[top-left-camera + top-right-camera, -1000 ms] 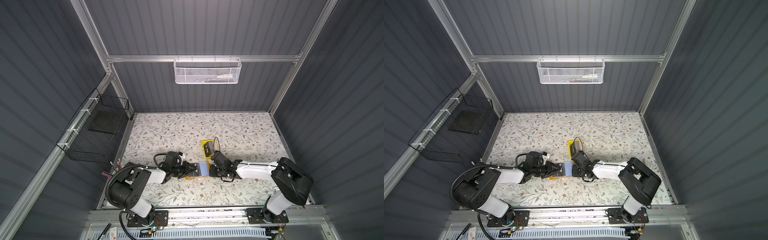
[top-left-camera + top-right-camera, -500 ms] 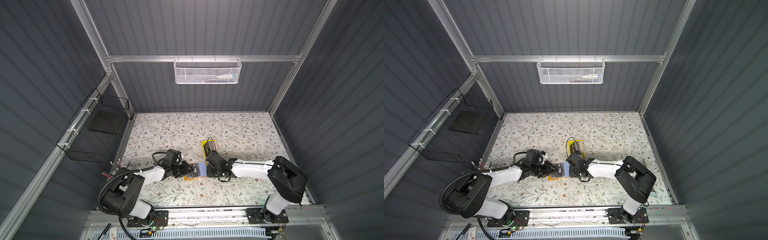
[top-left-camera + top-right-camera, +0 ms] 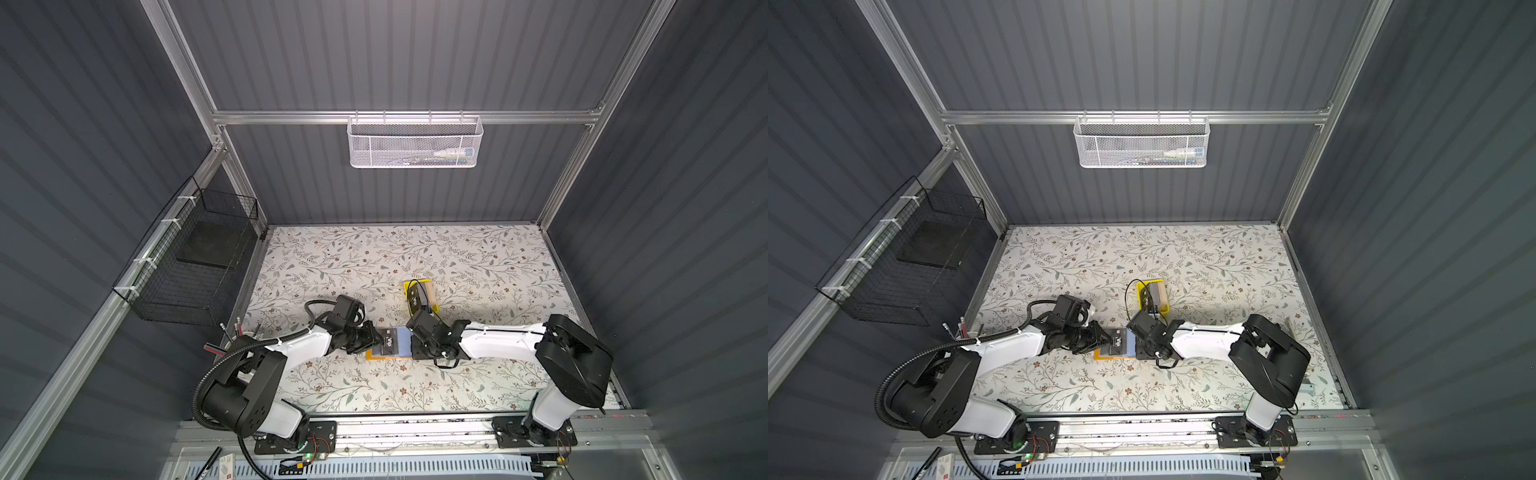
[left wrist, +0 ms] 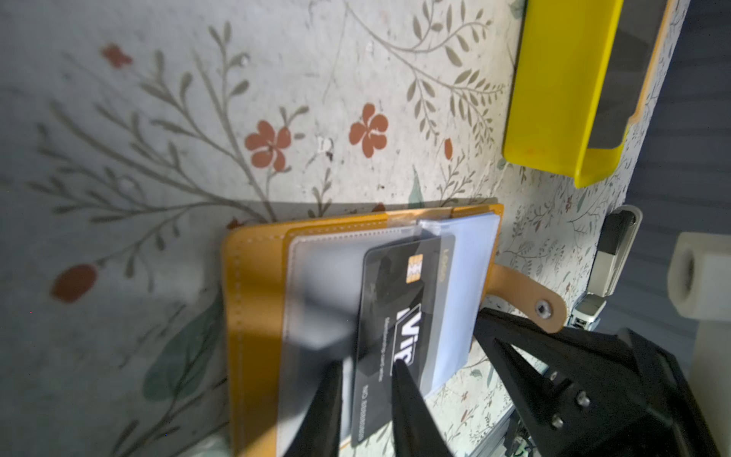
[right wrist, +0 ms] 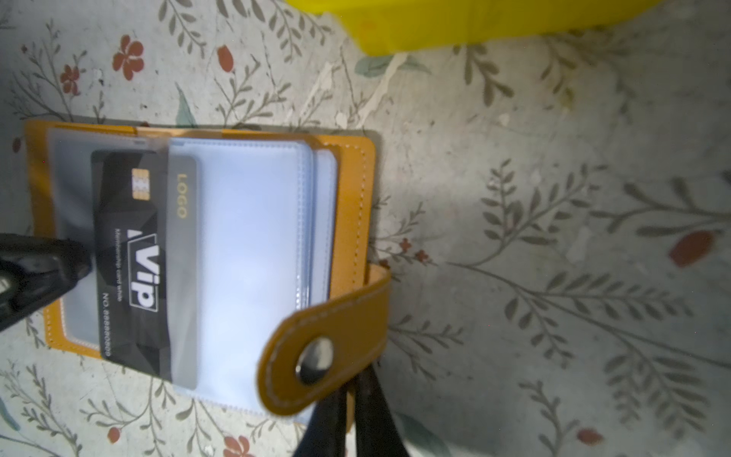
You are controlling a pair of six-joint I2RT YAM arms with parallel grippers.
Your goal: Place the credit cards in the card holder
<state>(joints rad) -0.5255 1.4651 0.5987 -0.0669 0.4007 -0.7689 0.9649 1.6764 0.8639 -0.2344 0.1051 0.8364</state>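
The mustard card holder [image 3: 376,356] [image 3: 1104,355] lies open near the table's front middle, sleeve pages up. A black "VIP" credit card [image 4: 399,300] [image 5: 130,257] lies on it with one long edge tucked under a clear page. My left gripper [image 4: 366,366] [image 3: 376,338] is open only narrowly, its tips side by side over the card's outer end. My right gripper [image 5: 352,399] [image 3: 413,349] is shut on the holder's cover edge beside the snap strap [image 5: 328,340]. More credit cards [image 3: 417,297] stand in a yellow tray [image 3: 432,307].
The yellow tray [image 3: 1163,308] stands just behind the right gripper. A white mesh basket [image 3: 413,143] hangs on the back wall and a black wire basket [image 3: 199,266] on the left wall. Pens [image 3: 232,328] stick up at the table's front left edge.
The right gripper has shifted a little to the left along the holder. The left gripper's jaws have narrowed over the card.
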